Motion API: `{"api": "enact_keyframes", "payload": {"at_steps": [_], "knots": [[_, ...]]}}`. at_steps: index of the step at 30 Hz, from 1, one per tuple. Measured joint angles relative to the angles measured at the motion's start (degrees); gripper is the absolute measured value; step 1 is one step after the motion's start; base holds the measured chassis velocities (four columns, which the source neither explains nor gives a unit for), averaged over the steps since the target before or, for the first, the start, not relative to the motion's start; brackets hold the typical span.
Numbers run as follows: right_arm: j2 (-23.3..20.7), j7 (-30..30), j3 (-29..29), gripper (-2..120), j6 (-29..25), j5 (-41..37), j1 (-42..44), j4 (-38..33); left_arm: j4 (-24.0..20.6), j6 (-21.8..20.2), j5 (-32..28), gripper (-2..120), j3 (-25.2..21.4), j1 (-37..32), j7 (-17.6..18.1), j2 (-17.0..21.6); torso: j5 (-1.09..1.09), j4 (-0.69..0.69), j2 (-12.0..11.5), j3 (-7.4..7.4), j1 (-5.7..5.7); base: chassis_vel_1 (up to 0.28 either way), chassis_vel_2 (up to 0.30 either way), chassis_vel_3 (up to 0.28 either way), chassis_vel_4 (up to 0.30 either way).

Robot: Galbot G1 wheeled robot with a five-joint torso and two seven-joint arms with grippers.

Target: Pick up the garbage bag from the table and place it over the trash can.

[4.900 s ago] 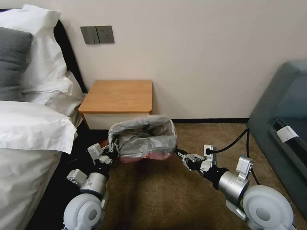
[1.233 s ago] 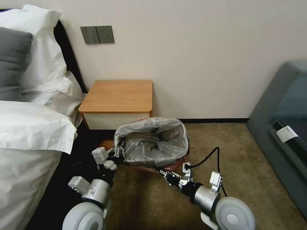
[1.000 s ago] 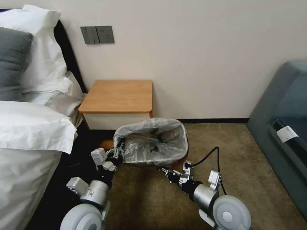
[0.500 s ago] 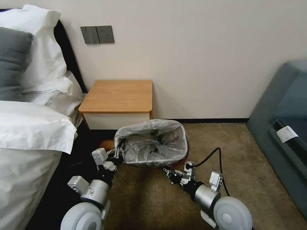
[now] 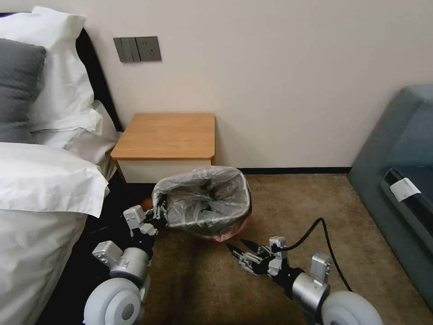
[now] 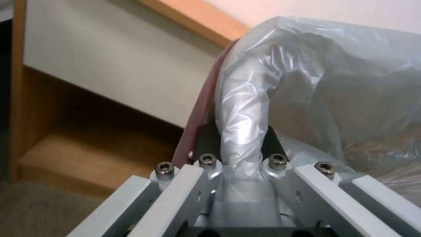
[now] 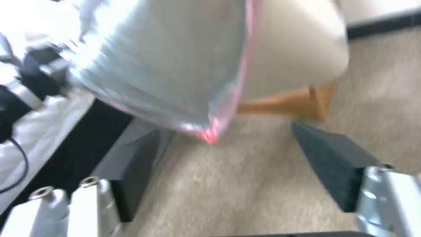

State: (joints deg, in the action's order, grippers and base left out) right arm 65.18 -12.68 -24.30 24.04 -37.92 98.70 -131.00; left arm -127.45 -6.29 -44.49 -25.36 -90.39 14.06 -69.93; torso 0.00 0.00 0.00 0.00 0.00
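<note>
my left gripper (image 5: 158, 215) is clamping its fingers (image 6: 206, 140) tight on the bagged rim at the left side of the trash can (image 7: 294, 49), which is held up off the carpet (image 5: 270, 207) in front of the table (image 5: 169, 135). the garbage bag (image 5: 203, 198) is lining the can and folded over the rim, its pinkish-red edge hanging down the outside. my right gripper (image 5: 241, 249) is hovering low over the carpet just off the can's near right corner, spread wide and gripping nothing.
</note>
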Motion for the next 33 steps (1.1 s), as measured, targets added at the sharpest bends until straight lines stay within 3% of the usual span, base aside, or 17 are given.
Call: {"api": "enact_keyframes", "payload": {"at_steps": [5,8,14,16,18,19,21,23,26,27,31,33], "knots": [[0.02,-2.98,-5.32,99,-3.57,2.95,3.81,-5.65,0.06,-0.51,1.06,5,-0.04,-0.26,0.46,0.05,-0.01,0.0,0.0,0.0,0.0,0.0,0.0,0.0,0.0],[-0.96,-3.45,-8.34,100,-4.45,3.28,3.64,-7.99,0.23,-0.69,2.04,5,0.27,-0.4,0.48,0.07,-0.01,-0.01,0.0,0.0,0.0,0.0,0.0,0.0,0.0],[-5.43,-4.13,-11.06,92,-5.54,4.1,-1.16,-9.92,0.24,-0.94,3.51,5,1.04,-0.63,0.37,0.17,0.01,0.01,0.0,0.0,0.0,0.0,0.0,0.0,0.0],[-10.47,-6.46,-10.21,80,-4.83,4.5,-5.14,-10.53,0.24,-1.28,4.96,5,1.34,-0.94,0.08,0.39,0.0,0.0,0.0,0.0,0.0,0.0,0.0,0.0,0.0],[-10.47,-6.46,-10.21,80,-4.83,4.5,-5.14,-10.53,0.24,-1.28,4.96,5,1.34,-0.94,0.08,0.39,0.0,0.0,0.0,0.0,0.0,0.0,0.0,0.0,0.0],[-14.42,-8.18,-8.25,70,-4.85,5.85,-9.5,-10.13,0.25,-1.53,6.88,5,1.55,-1.36,-0.23,0.63,0.01,0.0,0.0,0.0,0.0,0.0,0.0,0.0,0.0],[-19.79,-9.68,-5.19,62,-5.09,6.26,-15.66,-8.92,0.15,-1.53,8.82,5,1.83,-2.06,-1.05,0.89,0.01,0.01,0.0,0.0,0.0,0.0,0.0,0.0,0.0],[-21.46,-9.98,-3.9,58,-4.94,6.25,-17.88,-8.54,0.04,-1.52,9.44,5,2.02,-2.29,-1.32,0.92,0.0,0.01,0.0,0.0,0.0,0.0,0.0,0.0,0.0],[-26.95,-10.79,5.38,43,-3.93,5.8,-28.06,-7.27,-0.28,-1.46,10.74,5,2.7,-2.54,-1.83,0.88,-0.01,0.01,0.0,0.01,0.0,0.0,0.0,0.0,0.0],[-26.95,-10.79,5.38,43,-3.93,5.8,-28.06,-7.27,-0.28,-1.46,10.74,5,2.7,-2.54,-1.83,0.88,-0.01,0.01,0.0,0.01,0.0,0.0,0.0,0.0,0.0],[-28.91,-10.81,16.41,24,-2.68,5.93,-37.67,-5.84,-0.41,-1.4,12.14,5,3.41,-2.54,-2.26,0.73,-0.01,0.0,0.0,0.0,0.0,0.0,0.0,0.0,0.0],[-28.92,-10.78,18.85,19,-2.41,6.2,-39.78,-5.29,-0.5,-1.36,12.71,5,3.48,-2.56,-2.51,0.72,0.0,0.0,0.0,0.01,0.0,0.0,0.0,0.0,0.0]]}}
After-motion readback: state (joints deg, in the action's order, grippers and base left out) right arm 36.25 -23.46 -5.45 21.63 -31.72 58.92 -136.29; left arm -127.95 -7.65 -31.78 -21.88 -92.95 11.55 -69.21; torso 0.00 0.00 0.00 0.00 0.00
